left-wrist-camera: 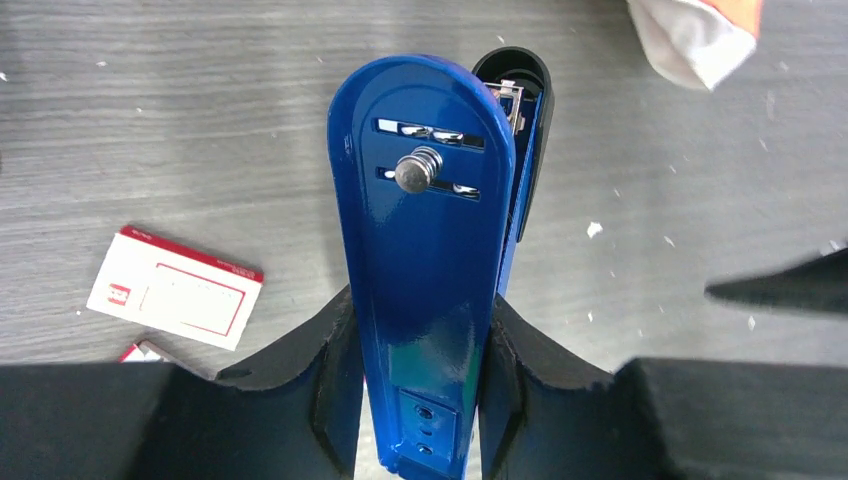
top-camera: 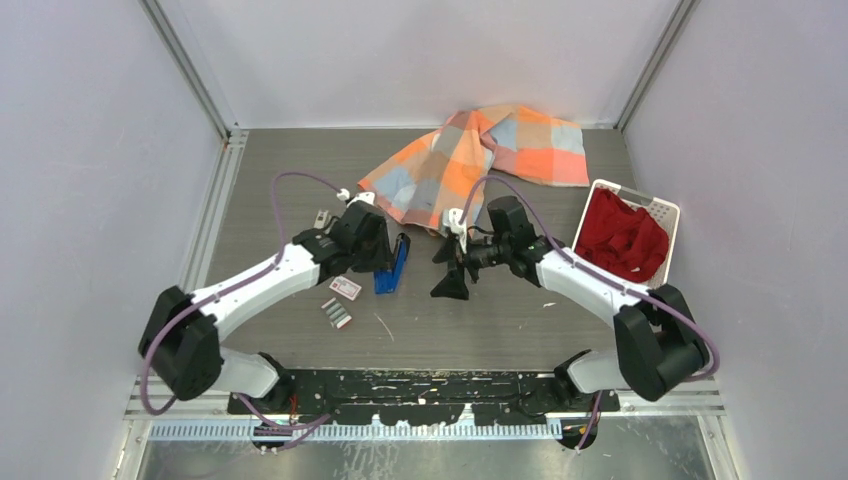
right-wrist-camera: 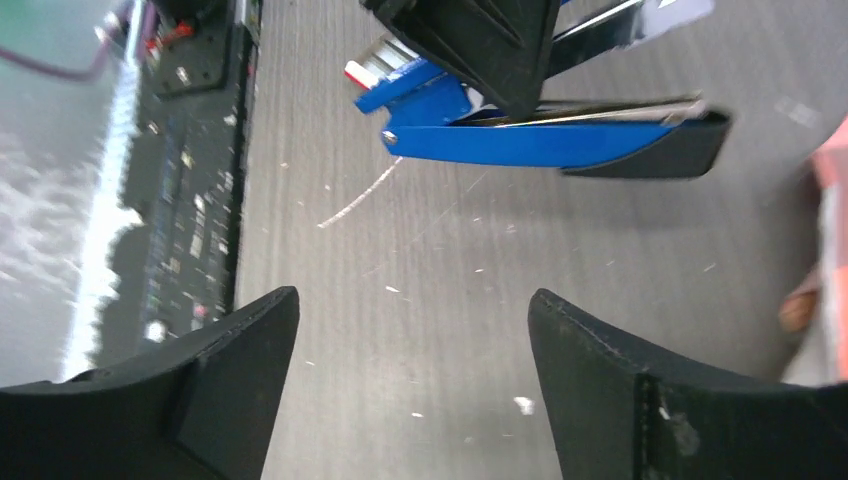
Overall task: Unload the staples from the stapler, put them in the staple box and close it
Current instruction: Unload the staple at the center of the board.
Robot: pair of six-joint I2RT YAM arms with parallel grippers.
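The grey wood-grain desk [top-camera: 480, 330] carries everything. At its back lies a crumpled checked cloth of orange, blue and grey squares [top-camera: 480, 160]. At the right edge stands a white plastic basket [top-camera: 662, 213] with a red cloth [top-camera: 622, 240] bundled inside.

The left gripper [left-wrist-camera: 420, 310] reaches in towards the middle of the desk. Its jaws are closed part way on the small slim blue plastic stapler with silver metal parts [left-wrist-camera: 425, 230], one black finger pressed against each side of the blue body near its hinge end. The stapler [top-camera: 392, 268] points away from that gripper, just in front of the checked cloth's near corner. In the right wrist view the stapler [right-wrist-camera: 520, 140] is hinged open, with a silver metal rail showing above the black-tipped blue part. Whether it touches the desk cannot be told.

The right gripper [right-wrist-camera: 412, 300] hangs just to the right of the stapler, facing it. Its jaws stand wide apart with only bare desk between them, holding nothing.

A small flat white-and-red packet [top-camera: 345, 288] lies on the desk just left of the stapler's near end. Close in front of the packet lie the tiny silver-grey strips of staples [top-camera: 337, 314], side by side on the desk.
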